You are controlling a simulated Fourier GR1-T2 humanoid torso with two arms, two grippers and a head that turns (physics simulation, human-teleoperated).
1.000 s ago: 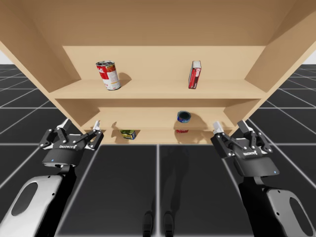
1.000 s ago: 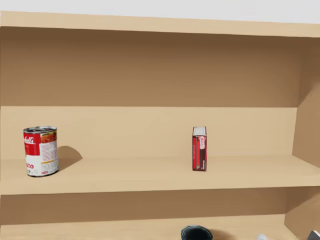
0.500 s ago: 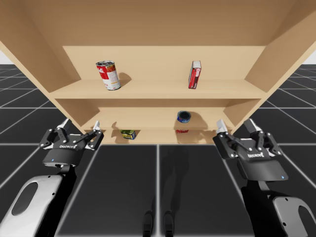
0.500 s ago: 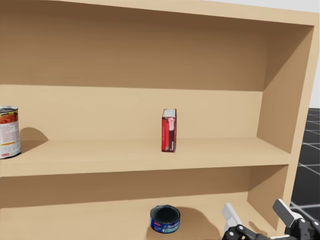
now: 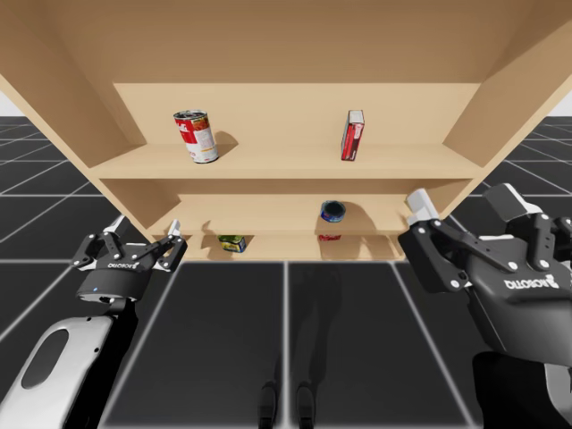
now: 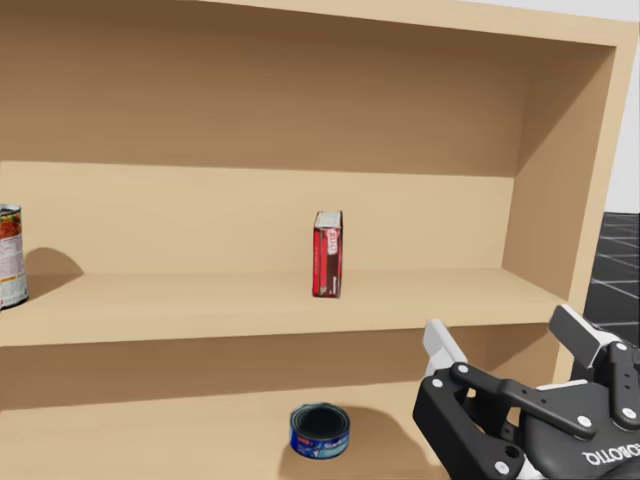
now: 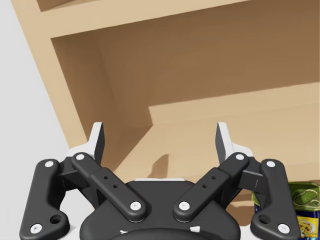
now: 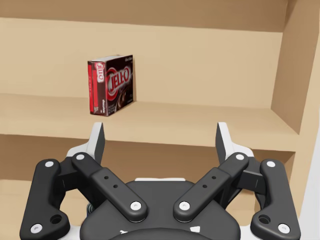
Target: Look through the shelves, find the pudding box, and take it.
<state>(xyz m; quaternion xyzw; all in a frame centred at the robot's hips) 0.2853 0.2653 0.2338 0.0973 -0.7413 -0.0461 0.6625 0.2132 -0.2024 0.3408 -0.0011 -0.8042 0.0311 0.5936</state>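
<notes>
We count one dark red box (image 5: 352, 135). We count three cans: one red-and-white can (image 5: 196, 136), one blue can (image 5: 332, 211) and one green can (image 5: 232, 242). We count three shelf boards that carry them, the upper shelf (image 5: 286, 162), the middle shelf and the lower shelf (image 5: 268, 216). We count two end effectors, our left end effector (image 5: 146, 223) and our right end effector (image 5: 460, 202), each with two fingers.

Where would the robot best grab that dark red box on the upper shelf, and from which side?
The red box stands upright on the upper shelf with space on both sides, so my open right gripper could probably straddle its broad faces at mid-height, coming in from the shelf's open front.
</notes>
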